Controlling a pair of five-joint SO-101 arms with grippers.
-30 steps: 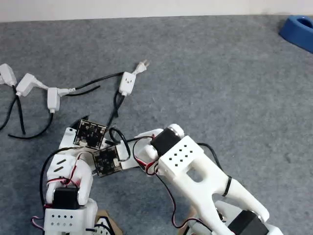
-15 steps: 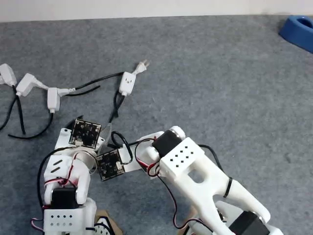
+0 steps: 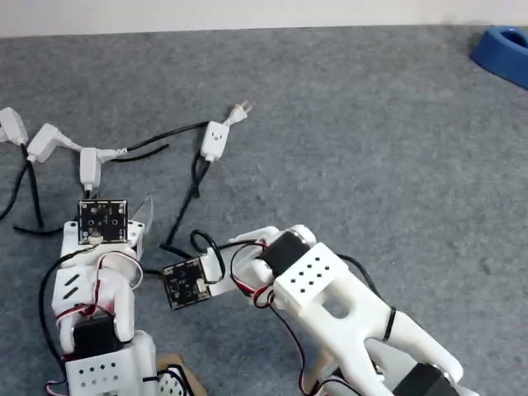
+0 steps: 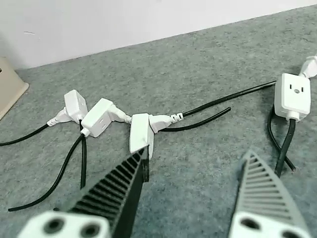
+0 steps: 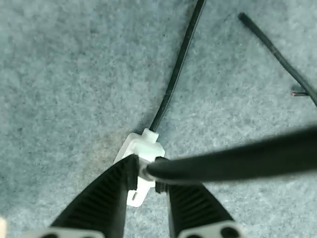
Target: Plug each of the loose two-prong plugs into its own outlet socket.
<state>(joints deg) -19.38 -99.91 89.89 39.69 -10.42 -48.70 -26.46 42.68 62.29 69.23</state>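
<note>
Left arm has swung away from the right arm, out toward the left side of the table. The left gripper [image 4: 195,153] now faces the white blocks [image 4: 140,134] there, jaws spread wide, holding nothing. Right arm has shifted only a little, toward the near edge. The right gripper [image 5: 146,174] sits low over the mat [image 3: 371,124], jaws pinching a white plug [image 5: 143,146] at a socket, its cord [image 5: 176,74] running away from it.

Judgement: plug is grasped and held at the socket. The left arm has drawn back from it, jaws open.

Views: right wrist view gives the pinch on the plug. In the high view that spot is hidden under the right arm's wrist board [image 3: 186,280]. High view shows a second plug [image 3: 239,111] lying loose just beside the lone socket [image 3: 213,140], prongs out, not inserted. Left wrist view shows that socket's face with open slots, plus the three blocks close together. Can't tell whether those are already mated.
</note>
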